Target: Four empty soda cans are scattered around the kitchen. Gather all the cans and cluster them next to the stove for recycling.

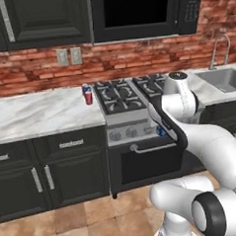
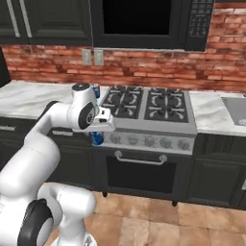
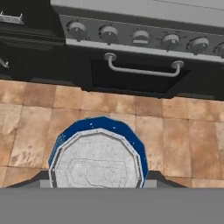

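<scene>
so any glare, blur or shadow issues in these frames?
Left base view: flat, even light, soft focus, cans small. Right base view: no glare on stove. Hand view: blue can sharp, cut off at the bottom, no shadow on floor.

Two cameras ride behind the arm and look forward and down at the stove [image 1: 134, 114] from a moderate way back. The left one takes in the counter [image 1: 35, 115] to the stove's left and the sink [image 1: 225, 79] far right; the right one faces the range more squarely. Both share the stove, brick wall and microwave [image 2: 144, 24]. The hand camera looks down close over a blue can [image 3: 98, 155], toward floor tiles and the oven door [image 3: 140, 76].
</scene>
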